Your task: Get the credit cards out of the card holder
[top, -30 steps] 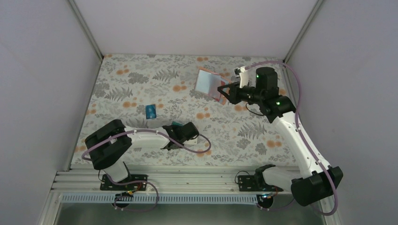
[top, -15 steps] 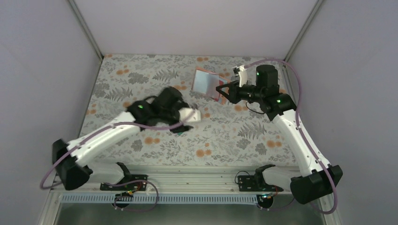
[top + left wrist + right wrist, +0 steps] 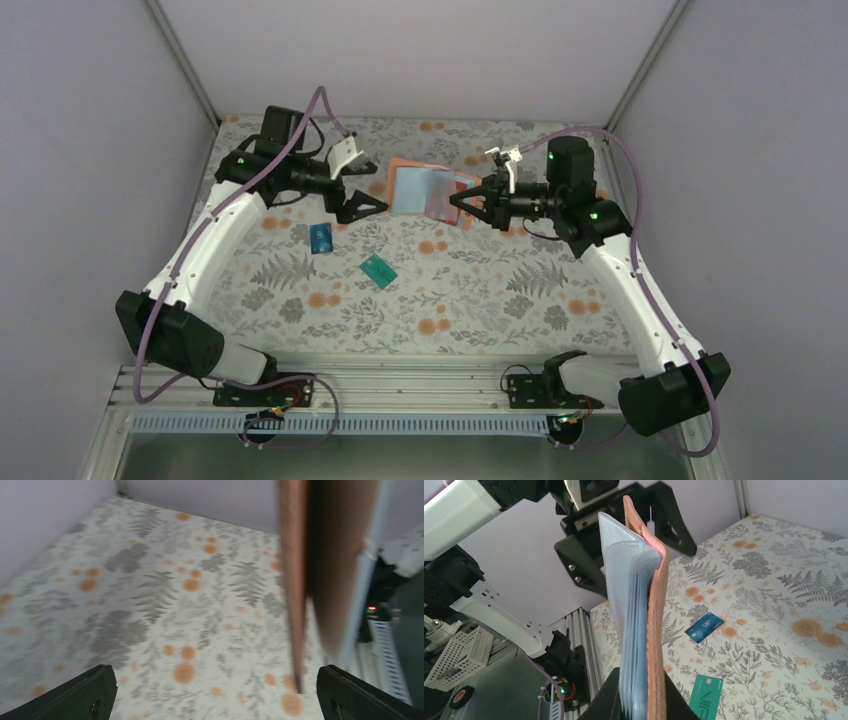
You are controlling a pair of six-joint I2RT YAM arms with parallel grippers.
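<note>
Two credit cards lie loose and face up on the fern-print table (image 3: pixel 500 280): a blue credit card (image 3: pixel 320 238) left of centre, and a teal-green credit card (image 3: pixel 378 270) nearer to the arm bases and a little to its right. They are close to each other but not touching, and neither arm is near them.

I see the card holder (image 3: pixel 425 190) off the table at the far middle, between the two wrists. The right gripper (image 3: pixel 462 200) has its jaws pressed together on the holder's right end, pinching the tan cover and the stack of clear plastic sleeves (image 3: pixel 629 625) together. From the right wrist camera the holder stands on edge, the cover on the right and the sleeves fanned slightly away from it on the left. I cannot tell what the sleeves contain.

My left gripper (image 3: pixel 365 208) faces the holder's free left end with its jaws spread wide. In the left wrist view both black fingers (image 3: pixel 75 695) sit at the bottom corners and the holder's edge rises between them, closer to the right finger. I see no contact between either finger and the holder.
</note>
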